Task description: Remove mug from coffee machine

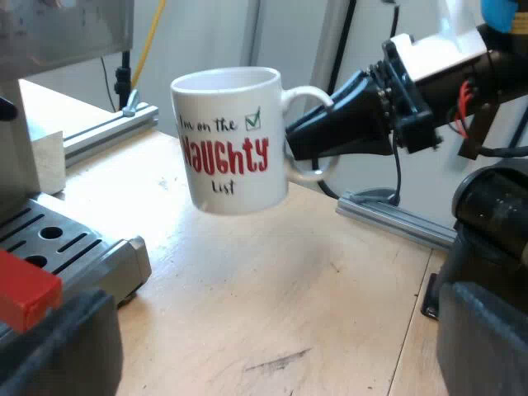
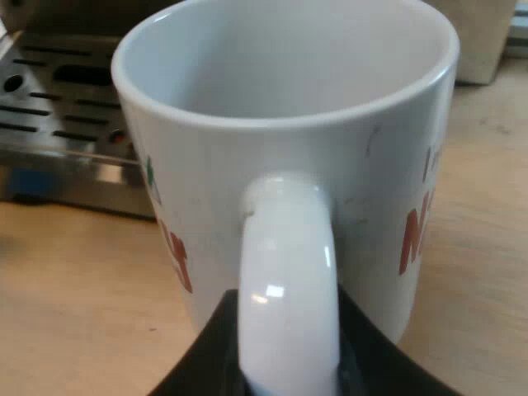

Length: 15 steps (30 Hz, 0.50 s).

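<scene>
Upright mug (image 1: 229, 140) (off the table (image 1: 330, 272)), handle in right hand's (image 2: 287, 367) pinch; left hand (image 1: 272, 355) spread.

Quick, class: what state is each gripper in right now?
Left gripper: open, holding nothing.
Right gripper: closed, holding the mug by its handle.

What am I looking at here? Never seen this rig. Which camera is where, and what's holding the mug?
These are two robot arms, each with a camera at its wrist. One picture looks out from the left arm. The dark fingers up close are its own left gripper, which is open. Farther off, the other arm holds a white mug by its handle, apparently off the wooden table and clear of the espresso machine. The other picture is from the right arm. The right gripper is shut on the handle, and the mug looks empty.
</scene>
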### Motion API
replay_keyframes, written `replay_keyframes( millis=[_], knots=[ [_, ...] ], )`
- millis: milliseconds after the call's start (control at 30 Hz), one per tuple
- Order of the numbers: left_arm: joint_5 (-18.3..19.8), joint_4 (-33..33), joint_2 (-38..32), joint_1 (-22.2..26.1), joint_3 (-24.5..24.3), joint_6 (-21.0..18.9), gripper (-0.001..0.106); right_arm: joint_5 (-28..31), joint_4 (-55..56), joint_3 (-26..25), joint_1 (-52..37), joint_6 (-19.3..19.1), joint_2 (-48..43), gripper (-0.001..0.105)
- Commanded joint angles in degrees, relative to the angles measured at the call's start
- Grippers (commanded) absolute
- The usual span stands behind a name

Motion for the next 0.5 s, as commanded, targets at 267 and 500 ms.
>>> replay_keyframes(
  millis=[267, 500],
  knots=[
    [-0.83, -10.31, 8.74, -0.1, 1.62, -0.54, 0.079, 10.97, -1.02, 1.76, -0.2, 0.14, -0.75, 0.0],
    [-2.92, -11.75, 11.85, -0.1, 3.01, 0.25, 0.079, 14.09, -2.14, 5.57, -0.21, 1.98, -0.75, 0.0]
  ],
)
